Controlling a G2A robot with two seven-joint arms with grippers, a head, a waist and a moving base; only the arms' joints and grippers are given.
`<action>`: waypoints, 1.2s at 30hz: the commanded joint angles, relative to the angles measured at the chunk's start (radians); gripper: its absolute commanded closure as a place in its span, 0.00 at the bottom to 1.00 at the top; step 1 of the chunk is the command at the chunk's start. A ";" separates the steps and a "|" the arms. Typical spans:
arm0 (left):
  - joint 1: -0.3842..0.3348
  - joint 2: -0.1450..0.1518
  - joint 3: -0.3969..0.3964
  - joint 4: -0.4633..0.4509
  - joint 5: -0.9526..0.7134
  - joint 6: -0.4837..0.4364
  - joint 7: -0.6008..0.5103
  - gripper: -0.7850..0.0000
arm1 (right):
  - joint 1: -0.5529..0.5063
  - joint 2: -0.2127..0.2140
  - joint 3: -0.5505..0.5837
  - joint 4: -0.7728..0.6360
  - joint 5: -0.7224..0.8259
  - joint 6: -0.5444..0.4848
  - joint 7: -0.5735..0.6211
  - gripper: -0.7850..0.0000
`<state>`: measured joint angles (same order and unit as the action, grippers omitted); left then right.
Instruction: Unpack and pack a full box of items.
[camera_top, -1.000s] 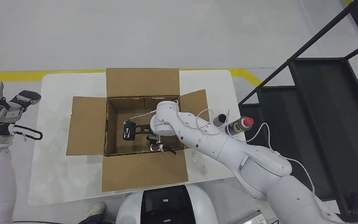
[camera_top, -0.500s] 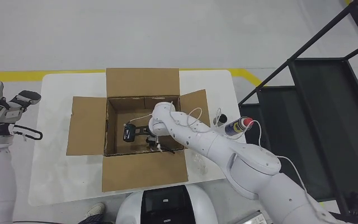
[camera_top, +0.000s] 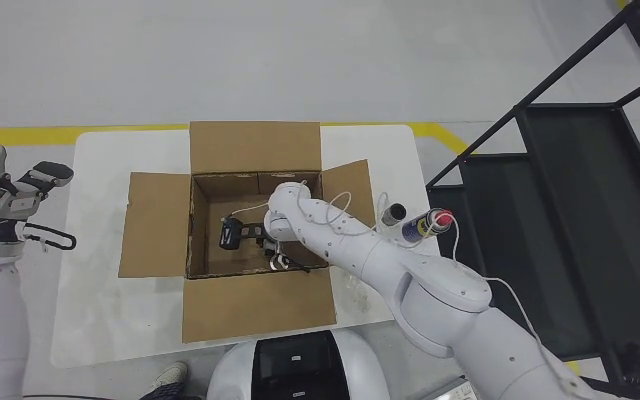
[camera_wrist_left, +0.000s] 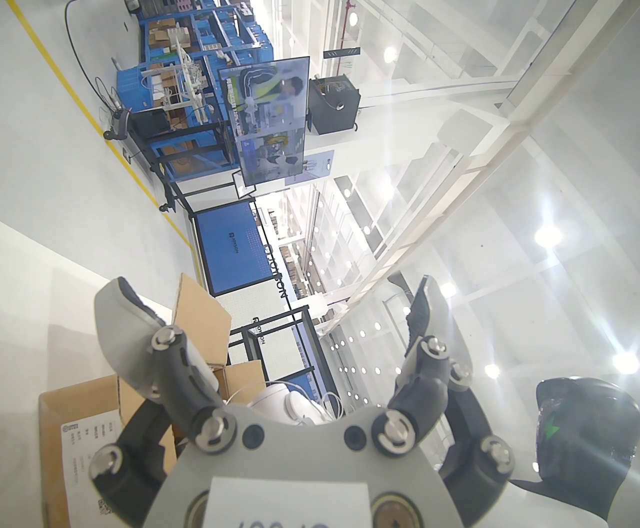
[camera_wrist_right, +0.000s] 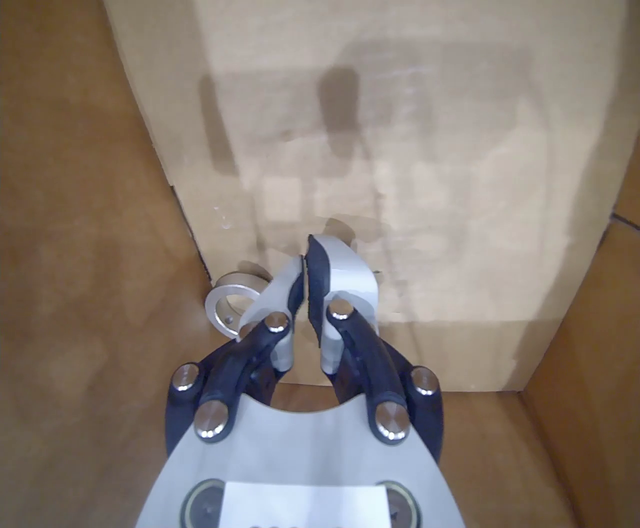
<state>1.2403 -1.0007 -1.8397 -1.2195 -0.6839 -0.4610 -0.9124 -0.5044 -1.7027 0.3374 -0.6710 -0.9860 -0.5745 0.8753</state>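
**Top view.** The box sits open on the white table, with all four flaps folded outward so the interior can be reached from above. The right arm slants down into the box. A spray can with a red cap and a small cylinder are on the table just beside the flap on the robot's right. They are probably items already unpacked and set where the arm can return for them.

**Left wrist view.** The left gripper points up toward the ceiling with its fingers spread wide and nothing between them. Part of the box is behind it. This looks like a parked posture that keeps the left arm clear of the working arm.

**Right wrist view.** The right gripper is low inside the box with its fingertips pressed together, and nothing can be seen between them. A metal ring lies just beside one finger, at the seam where two inner faces of the box meet. In my judgement the ring is not held. The fingers would have to open and straddle its rim, and the adjacent cardboard face leaves little room for that.
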 joint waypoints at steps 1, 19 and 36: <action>0.000 0.000 0.000 0.000 0.000 0.000 0.000 0.00 | 0.003 0.000 0.005 0.000 -0.007 0.010 0.003 1.00; 0.000 0.000 0.000 0.000 0.000 0.000 0.000 0.00 | -0.053 0.102 0.139 -0.251 -0.099 0.118 0.071 1.00; 0.000 0.000 0.000 0.000 0.000 0.000 0.000 0.00 | -0.223 0.217 0.288 -0.572 -0.189 0.066 0.096 0.00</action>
<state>1.2403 -1.0007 -1.8397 -1.2195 -0.6839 -0.4610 -0.9124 -0.7270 -1.4860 0.6258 -1.2432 -1.1748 -0.5090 0.9716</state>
